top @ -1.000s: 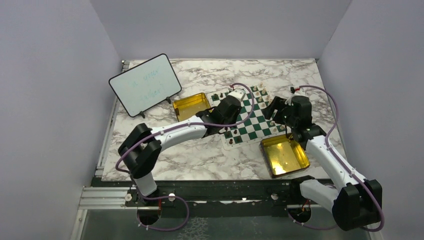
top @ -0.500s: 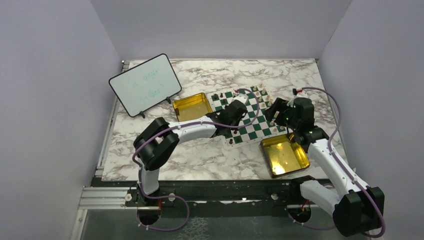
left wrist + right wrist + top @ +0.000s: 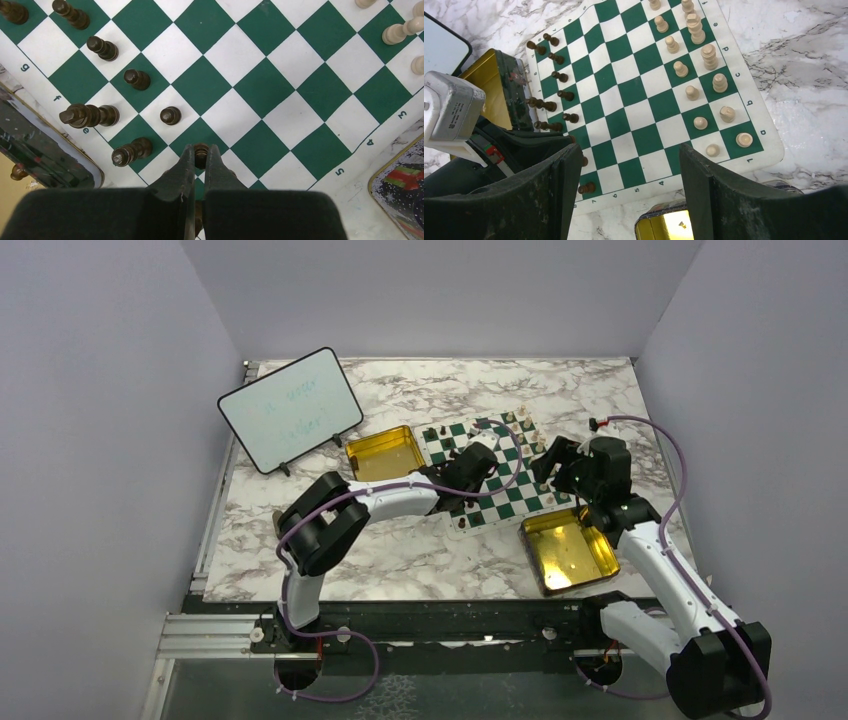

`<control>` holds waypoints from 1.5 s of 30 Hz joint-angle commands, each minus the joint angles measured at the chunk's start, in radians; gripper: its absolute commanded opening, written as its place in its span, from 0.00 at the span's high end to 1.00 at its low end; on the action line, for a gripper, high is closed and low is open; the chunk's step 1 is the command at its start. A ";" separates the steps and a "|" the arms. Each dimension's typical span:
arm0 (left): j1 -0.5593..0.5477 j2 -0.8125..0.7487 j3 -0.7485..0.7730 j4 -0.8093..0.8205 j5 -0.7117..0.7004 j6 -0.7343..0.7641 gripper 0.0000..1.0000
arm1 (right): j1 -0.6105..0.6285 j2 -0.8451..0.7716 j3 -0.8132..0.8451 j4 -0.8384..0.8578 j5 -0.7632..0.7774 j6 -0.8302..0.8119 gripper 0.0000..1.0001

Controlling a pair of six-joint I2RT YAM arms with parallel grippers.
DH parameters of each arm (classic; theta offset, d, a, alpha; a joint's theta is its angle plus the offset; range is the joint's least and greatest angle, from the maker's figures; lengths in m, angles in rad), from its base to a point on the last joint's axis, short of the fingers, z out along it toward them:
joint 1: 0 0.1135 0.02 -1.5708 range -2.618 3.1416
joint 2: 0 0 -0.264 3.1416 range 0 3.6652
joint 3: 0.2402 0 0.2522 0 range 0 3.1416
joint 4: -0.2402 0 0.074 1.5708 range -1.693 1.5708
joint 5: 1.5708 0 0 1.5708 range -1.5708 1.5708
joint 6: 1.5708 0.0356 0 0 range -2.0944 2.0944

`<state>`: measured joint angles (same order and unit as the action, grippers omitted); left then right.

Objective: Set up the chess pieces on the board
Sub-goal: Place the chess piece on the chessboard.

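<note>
The left gripper [image 3: 200, 153] has its fingers pressed narrow on the head of a dark pawn [image 3: 201, 148]. This pawn is over the middle of a green square of the board [image 3: 261, 86], on the side with the letters, and it continues the slanted line made by the other dark pawns [image 3: 136, 79]. I judge that the step in hand is to set this pawn down in its row. From the wrist view I cannot tell if its base already touches the mat. To do the step well, the arm should go straight down until the base sits flat, and only then open the fingers a little, not wide. The nearest pawn [image 3: 170, 115] and a taller dark piece [image 3: 131, 151] stand just beside, and a wide opening or a sideways pull could knock them. After the release, the fingers should rise straight up before the arm turns away. The right gripper [image 3: 630, 155] hangs above the right edge of the board, its jaws wide apart and holding nothing. The cream pieces [image 3: 693, 92] stand in two rows at the same side. It should stay clear of them until the left arm leaves.
</note>
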<state>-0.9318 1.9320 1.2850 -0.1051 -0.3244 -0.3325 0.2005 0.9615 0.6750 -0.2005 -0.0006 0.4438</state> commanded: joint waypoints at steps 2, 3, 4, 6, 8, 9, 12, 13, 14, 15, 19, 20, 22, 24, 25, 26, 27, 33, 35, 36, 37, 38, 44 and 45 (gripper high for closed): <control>-0.007 0.022 0.031 0.022 -0.025 0.009 1.00 | -0.009 -0.023 0.014 -0.024 0.028 -0.008 0.25; -0.007 0.025 0.032 0.022 -0.025 0.009 1.00 | -0.009 -0.022 0.014 -0.025 0.027 -0.008 0.25; -0.007 0.027 0.031 0.021 -0.025 0.009 1.00 | -0.009 -0.022 0.014 -0.022 0.025 -0.007 0.25; -0.008 0.035 0.029 0.023 -0.029 0.007 1.00 | -0.009 -0.022 0.012 -0.022 0.021 -0.007 0.25; -0.007 0.041 0.028 0.027 -0.033 0.007 1.00 | -0.009 -0.023 0.012 -0.022 0.021 -0.007 0.25; -0.007 0.046 0.030 0.030 -0.033 0.007 1.00 | -0.008 -0.023 0.012 -0.022 0.019 -0.007 0.25; -0.007 0.058 0.039 0.027 -0.027 0.006 1.00 | -0.009 -0.022 0.012 -0.020 0.018 -0.010 0.25; -0.007 0.061 0.041 0.029 -0.027 0.006 1.00 | -0.009 -0.020 0.013 -0.020 0.018 -0.011 0.25; -0.007 0.064 0.043 0.030 -0.028 0.006 1.00 | -0.009 -0.019 0.014 -0.020 0.019 -0.011 0.25; -0.007 0.065 0.043 0.029 -0.029 0.006 1.00 | -0.009 -0.019 0.014 -0.019 0.018 -0.011 0.25; -0.007 0.077 0.040 0.027 -0.038 0.009 1.00 | -0.009 -0.017 0.019 -0.022 0.021 -0.015 0.25; -0.007 0.079 0.039 0.027 -0.042 0.009 1.00 | -0.009 -0.018 0.017 -0.022 0.024 -0.016 0.25; -0.008 0.083 0.040 0.024 -0.046 0.010 0.97 | -0.009 -0.017 0.017 -0.022 0.026 -0.016 0.25; -0.008 0.084 0.040 0.022 -0.052 0.010 0.92 | -0.009 -0.015 0.016 -0.022 0.025 -0.016 0.25; -0.007 0.085 0.040 0.020 -0.055 0.011 0.90 | -0.009 -0.015 0.016 -0.020 0.025 -0.015 0.25; -0.007 0.084 0.041 0.019 -0.058 0.013 0.88 | -0.009 -0.014 0.016 -0.018 0.024 -0.014 0.25; -0.007 0.086 0.044 0.016 -0.060 0.014 0.86 | -0.009 -0.012 0.017 -0.016 0.022 -0.014 0.25; -0.007 0.065 0.075 -0.014 -0.056 0.020 0.81 | -0.009 -0.013 0.014 -0.009 0.006 -0.021 0.25; -0.007 0.051 0.091 -0.028 -0.057 0.021 0.77 | -0.009 -0.013 0.009 -0.003 0.005 -0.022 0.25; -0.007 0.045 0.099 -0.034 -0.057 0.022 0.76 | -0.008 -0.012 0.007 -0.002 -0.019 -0.021 0.25; -0.007 0.037 0.105 -0.039 -0.058 0.024 0.75 | -0.008 -0.012 0.007 0.000 -0.025 -0.019 0.25; -0.007 0.030 0.111 -0.043 -0.058 0.024 0.74 | -0.009 -0.011 0.007 0.000 -0.029 -0.018 0.25; -0.007 0.009 0.127 -0.068 -0.057 0.023 0.74 | -0.009 -0.015 0.003 0.006 -0.037 -0.007 0.25; -0.007 0.010 0.129 -0.072 -0.058 0.021 0.74 | -0.008 -0.015 0.002 0.006 -0.040 -0.006 0.25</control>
<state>-0.9318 1.9842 1.3804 -0.1471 -0.3546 -0.3164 0.1963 0.9569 0.6750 -0.2111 -0.0162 0.4370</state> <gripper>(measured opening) 0.256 0.751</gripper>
